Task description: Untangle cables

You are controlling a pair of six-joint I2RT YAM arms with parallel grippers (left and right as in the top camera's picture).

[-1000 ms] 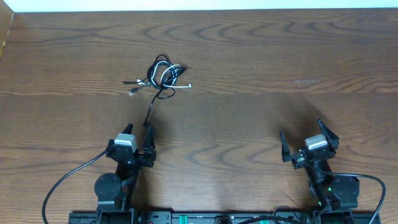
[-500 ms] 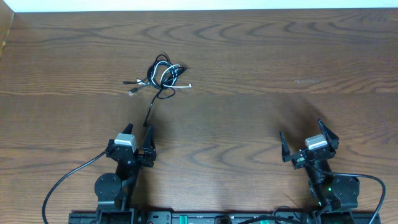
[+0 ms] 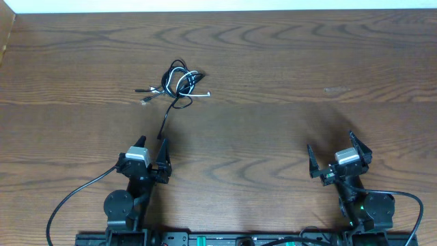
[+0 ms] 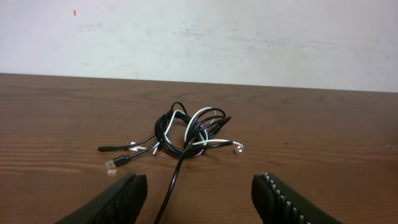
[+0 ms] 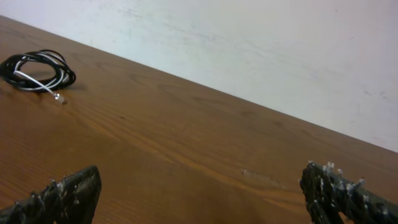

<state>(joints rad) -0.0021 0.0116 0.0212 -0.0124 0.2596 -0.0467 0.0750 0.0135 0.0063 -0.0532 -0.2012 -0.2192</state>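
A bench point(image 3: 273, 61) of dark brown wood fills nearly the whole overhead view, its grain running in long wavy bands from side to side. A faint pale smudge point(image 3: 336, 89) marks the surface on the right half. Along the far edge runs a thin white strip point(image 3: 205, 5), and at the far left corner a paler tan surface point(image 3: 5, 34) shows past the bench edge; what it is cannot be told. From the wrist views a white wall point(image 4: 249, 37) rises right behind the bench, scuffed and grey-streaked, with a tiny red mark point(image 4: 74, 12) high on the left. The light is even and soft, with only dim shadows.
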